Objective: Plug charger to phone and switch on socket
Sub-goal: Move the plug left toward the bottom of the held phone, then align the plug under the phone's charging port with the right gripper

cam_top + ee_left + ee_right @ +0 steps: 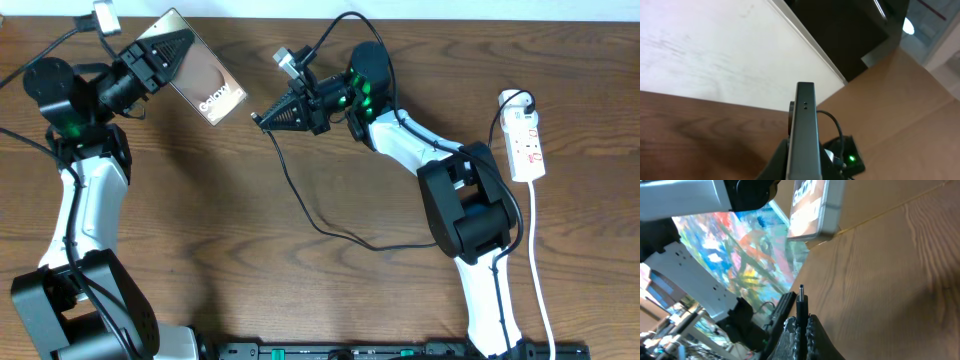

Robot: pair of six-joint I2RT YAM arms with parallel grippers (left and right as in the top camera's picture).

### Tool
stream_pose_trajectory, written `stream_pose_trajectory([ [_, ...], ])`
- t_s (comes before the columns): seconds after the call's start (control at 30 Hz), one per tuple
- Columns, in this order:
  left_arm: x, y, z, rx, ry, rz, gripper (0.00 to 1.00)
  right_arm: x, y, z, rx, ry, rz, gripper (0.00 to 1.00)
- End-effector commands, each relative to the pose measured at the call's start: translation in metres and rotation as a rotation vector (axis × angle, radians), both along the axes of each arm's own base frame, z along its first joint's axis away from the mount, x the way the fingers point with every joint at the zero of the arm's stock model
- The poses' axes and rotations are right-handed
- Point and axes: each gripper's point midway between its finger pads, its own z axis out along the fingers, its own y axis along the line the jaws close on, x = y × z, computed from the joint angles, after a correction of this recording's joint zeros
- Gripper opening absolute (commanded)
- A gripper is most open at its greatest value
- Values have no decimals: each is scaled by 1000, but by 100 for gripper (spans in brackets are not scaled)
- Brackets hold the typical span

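Note:
My left gripper (165, 55) is shut on the phone (205, 85) and holds it tilted above the table at the back left, its screen with "Galaxy" lettering facing up. In the left wrist view the phone's edge (805, 135) points away from me between the jaws (802, 172). My right gripper (268, 119) is shut on the charger's plug (801, 300), whose tip points at the phone's lower end (812, 210) with a gap between. The charger's black cable (300, 205) trails over the table. The socket (525, 145) lies at the far right.
The socket's white cord (535, 260) runs down the right side to the front edge. The right arm's base (470, 215) stands between the cable loop and the socket. A pale wall (715, 55) borders the table's back.

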Motion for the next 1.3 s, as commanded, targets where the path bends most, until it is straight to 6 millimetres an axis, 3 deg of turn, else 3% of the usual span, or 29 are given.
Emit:
stream_pose_trajectory([
  [0.0, 1, 2, 20, 37, -83, 41, 7, -7, 5, -3, -46, 84, 28, 1],
  [0.2, 0, 0, 19, 37, -81, 28, 7, -13, 10, -2, -48, 86, 43, 1],
  [0.47, -2, -22, 19, 3, -45, -27, 7, -18, 9, 9, -32, 59, 47, 1],
  [1.27, -6, -26, 17, -20, -6, -62, 7, -13, 7, 11, -40, 87, 28, 1],
])
